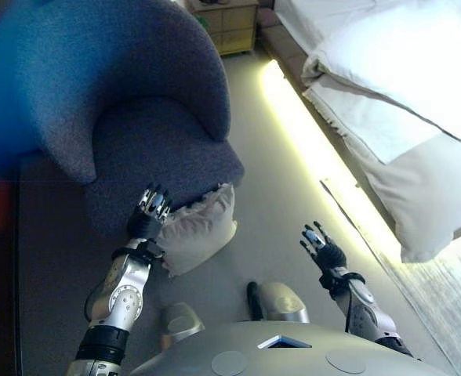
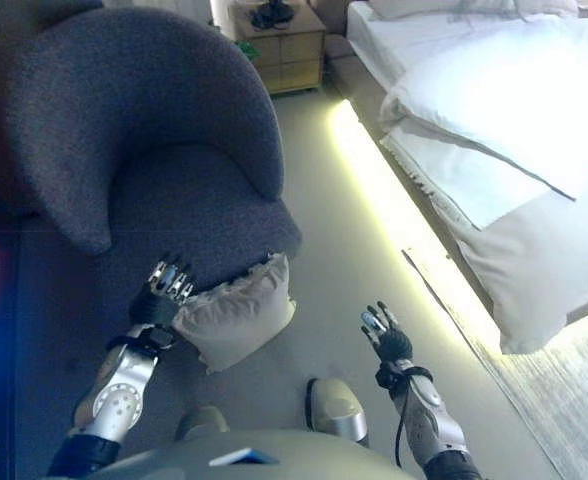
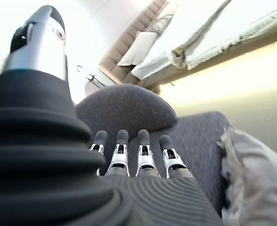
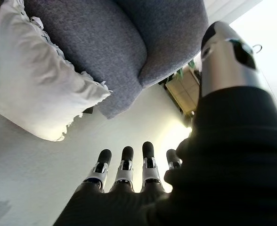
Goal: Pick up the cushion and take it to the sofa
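Observation:
A cream cushion with a frilled edge leans on the floor against the front of a dark grey round armchair. It also shows as the cushion in the right wrist view. My left hand is open, fingers straight, right beside the cushion's left edge and at the chair's seat front. My right hand hangs open over the bare floor, well to the right of the cushion, holding nothing.
A bed with white bedding runs along the right, with a lit strip under its edge. A wooden bedside cabinet stands at the back. Beige floor lies between chair and bed.

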### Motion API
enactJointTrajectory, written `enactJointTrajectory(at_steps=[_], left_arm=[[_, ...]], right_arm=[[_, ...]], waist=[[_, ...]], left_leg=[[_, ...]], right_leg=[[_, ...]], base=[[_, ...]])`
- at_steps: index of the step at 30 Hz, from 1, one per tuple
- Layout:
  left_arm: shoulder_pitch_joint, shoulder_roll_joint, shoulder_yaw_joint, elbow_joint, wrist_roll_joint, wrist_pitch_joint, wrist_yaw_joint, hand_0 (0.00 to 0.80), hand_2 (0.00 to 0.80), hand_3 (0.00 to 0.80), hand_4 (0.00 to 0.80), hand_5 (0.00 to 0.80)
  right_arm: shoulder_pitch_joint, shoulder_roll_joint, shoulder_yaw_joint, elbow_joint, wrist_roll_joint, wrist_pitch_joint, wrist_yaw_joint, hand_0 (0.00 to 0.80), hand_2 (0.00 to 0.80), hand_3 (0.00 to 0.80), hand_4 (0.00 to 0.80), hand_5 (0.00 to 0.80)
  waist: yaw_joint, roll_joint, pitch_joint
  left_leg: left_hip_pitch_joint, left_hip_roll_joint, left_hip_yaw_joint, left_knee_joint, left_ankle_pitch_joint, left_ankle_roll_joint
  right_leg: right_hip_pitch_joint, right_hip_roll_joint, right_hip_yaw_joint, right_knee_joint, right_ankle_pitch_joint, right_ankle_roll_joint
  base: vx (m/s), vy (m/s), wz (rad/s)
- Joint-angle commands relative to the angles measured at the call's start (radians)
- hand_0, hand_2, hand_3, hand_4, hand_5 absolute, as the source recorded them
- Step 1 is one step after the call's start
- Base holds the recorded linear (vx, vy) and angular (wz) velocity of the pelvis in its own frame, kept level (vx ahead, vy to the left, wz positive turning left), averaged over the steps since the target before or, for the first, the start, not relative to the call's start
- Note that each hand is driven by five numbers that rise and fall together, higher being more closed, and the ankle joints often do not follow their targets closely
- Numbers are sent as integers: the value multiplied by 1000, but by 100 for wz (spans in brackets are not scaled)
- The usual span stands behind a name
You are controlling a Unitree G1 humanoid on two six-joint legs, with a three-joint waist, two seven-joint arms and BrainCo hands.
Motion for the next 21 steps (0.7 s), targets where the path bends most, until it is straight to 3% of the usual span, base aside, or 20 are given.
enactJointTrajectory(at_steps=[1, 4, 6, 7, 10, 11, 16, 21], left_arm=[[23, 5, -7, -73, -10, -49, 2, 0, 0, 0, 0, 0], [53, -4, -4, -80, -17, -76, 6, 0, 0, 0, 0, 0], [78, -12, -1, -71, -11, -99, -9, 0, 0, 0, 0, 0], [88, -14, 8, -64, -9, -99, -24, 0, 0, 0, 0, 0], [88, -14, 28, -36, -16, -82, -77, 0, 0, 0, 0, 0], [82, -12, 26, -35, -20, -75, -82, 0, 0, 0, 0, 0], [27, 11, -16, -31, -31, -86, -35, 0, 0, 0, 0, 0], [29, 28, -6, -50, -22, -91, -21, 0, 0, 0, 0, 0]], right_arm=[[26, -6, -32, -75, 15, -73, 5, 0, 0, 0, 0, 0], [51, -12, -36, -89, 16, -80, 21, 0, 0, 0, 0, 0], [57, -16, -37, -88, 28, -85, 40, 0, 0, 0, 0, 0], [60, -13, -39, -87, 34, -88, 45, 0, 0, 0, 0, 0], [84, 5, -46, -94, 43, -106, 40, 0, 0, 0, 0, 0], [92, 9, -47, -102, 43, -111, 27, 0, 0, 0, 0, 0], [95, 8, -49, -106, 81, -104, -9, 0, 0, 0, 0, 0], [64, 12, -42, -113, 80, -104, -15, 0, 0, 0, 0, 0]], waist=[[8, 13, -13], [60, 38, 2], [85, 42, 15], [92, 47, 15], [82, 59, 10], [76, 62, 5], [69, 68, -12], [101, 44, -25]], left_leg=[[16, -10, 39, -175, 90, -46], [-44, -38, -39, -418, 169, -79], [-63, -45, -64, -486, 172, -84], [-74, -43, -48, -489, 166, -84], [-70, -38, 90, -468, 147, -76], [-63, -42, 116, -463, 138, -65], [-59, -84, 84, -413, 101, -33], [-75, -132, 62, -343, 47, -1]], right_leg=[[66, 14, 6, -217, 171, 65], [124, 31, 9, -248, 144, 78], [162, 30, 15, -244, 110, 81], [182, 28, 9, -235, 86, 83], [221, 10, -43, -211, 43, 90], [226, 4, -52, -203, 34, 93], [233, -17, -33, -165, 19, 108], [241, -58, -57, -145, 48, 131]], base=[[246, 155, 39], [282, 130, 48], [250, 65, 21], [219, 72, -33], [202, 120, -30], [183, 157, -9], [200, 189, -16], [157, 157, 3]])
